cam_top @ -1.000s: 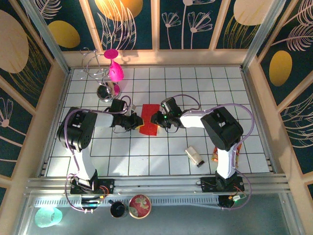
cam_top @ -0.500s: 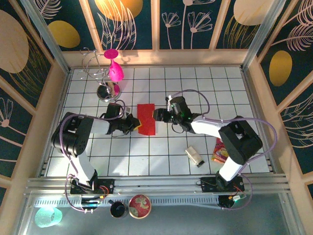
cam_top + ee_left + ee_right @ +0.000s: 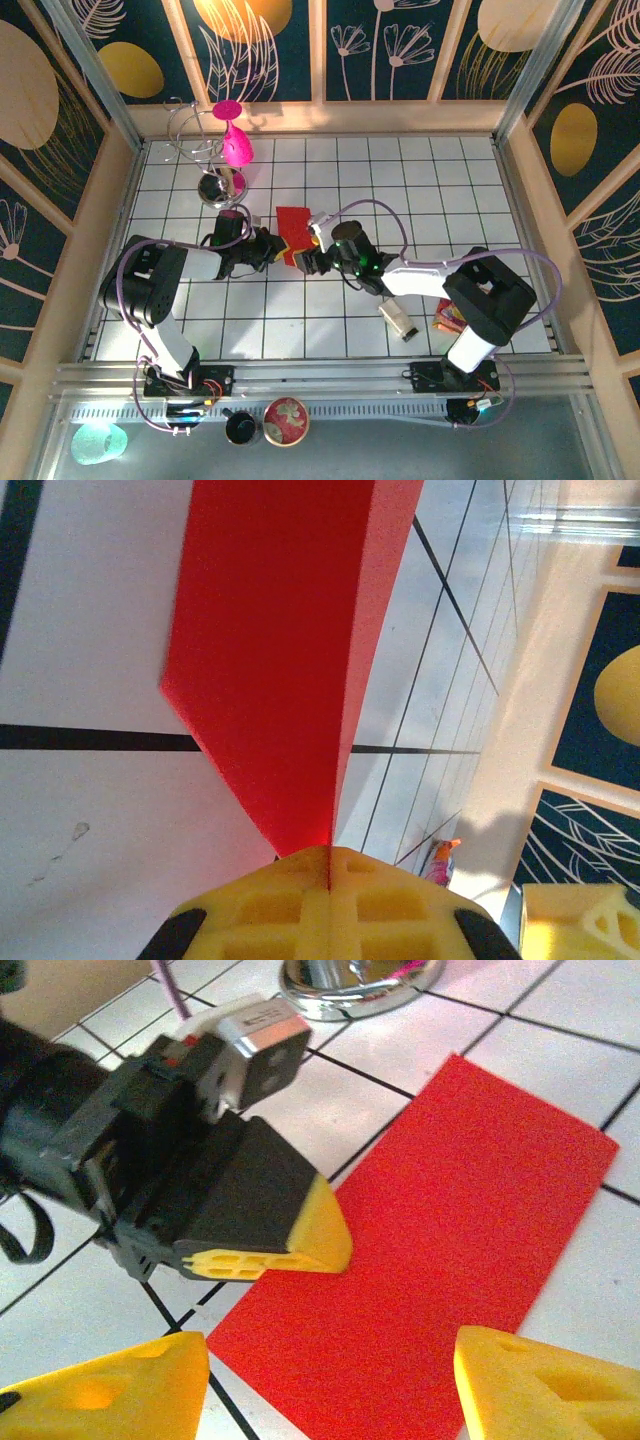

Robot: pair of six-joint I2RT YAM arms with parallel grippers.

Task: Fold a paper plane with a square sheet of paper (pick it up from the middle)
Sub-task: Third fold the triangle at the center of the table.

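Plainly, the red paper (image 3: 285, 630) sits pinched in the left gripper (image 3: 328, 868).

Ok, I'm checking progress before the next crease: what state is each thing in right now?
square sheet of paper: folded into a narrow rectangle, held up off the tiles.
left gripper: shut on the sheet's long edge.
right gripper: open, straddling the sheet's end.
magenta goblet: beside the chrome stand, untouched.
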